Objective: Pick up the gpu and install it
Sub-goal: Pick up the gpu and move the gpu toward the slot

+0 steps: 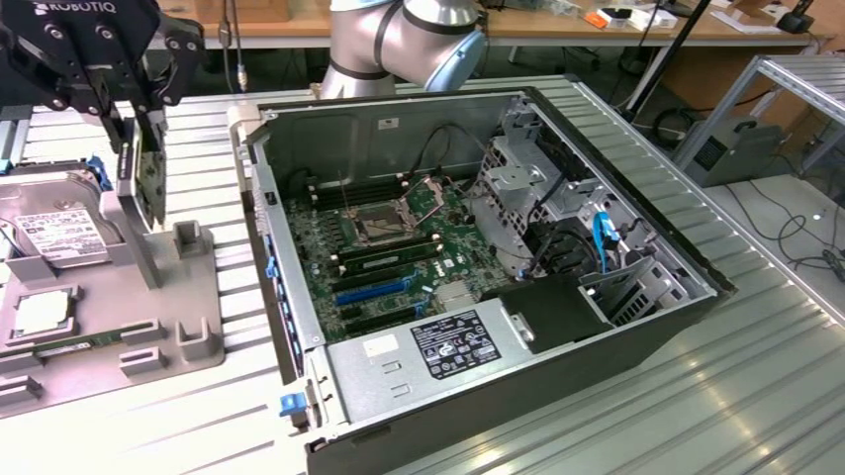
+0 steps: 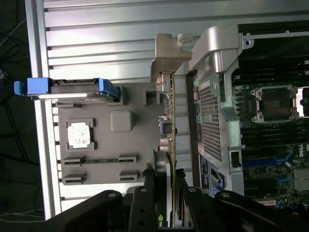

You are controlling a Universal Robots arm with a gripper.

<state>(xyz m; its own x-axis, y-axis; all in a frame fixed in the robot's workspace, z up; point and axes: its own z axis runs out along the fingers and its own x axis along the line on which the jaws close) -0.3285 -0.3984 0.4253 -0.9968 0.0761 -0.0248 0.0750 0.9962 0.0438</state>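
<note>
Gripper [image 1: 140,134]: partly closed, fingers [image 2: 149,195] clamped on both faces of the gpu [image 1: 149,188].

Gpu: held upright on edge, silver end bracket [image 2: 170,55] at one end. Hangs over the grey fixture tray [image 1: 178,297], which sits on the ribbed metal surface [image 1: 739,396].

Position: between the hard drive [image 1: 53,226], standing in the same tray, and the side wall of the open computer case [image 1: 528,287]. Just beside the case, outside it.

Contact between lower card edge and tray: cannot tell.

Also in tray: processor chip [image 1: 40,312], lying flat near the hard drive.

Inside case: motherboard [image 1: 396,247] with processor socket [image 1: 376,226], blue expansion slots [image 1: 376,290] and power supply [image 1: 442,341] at the near end.
</note>
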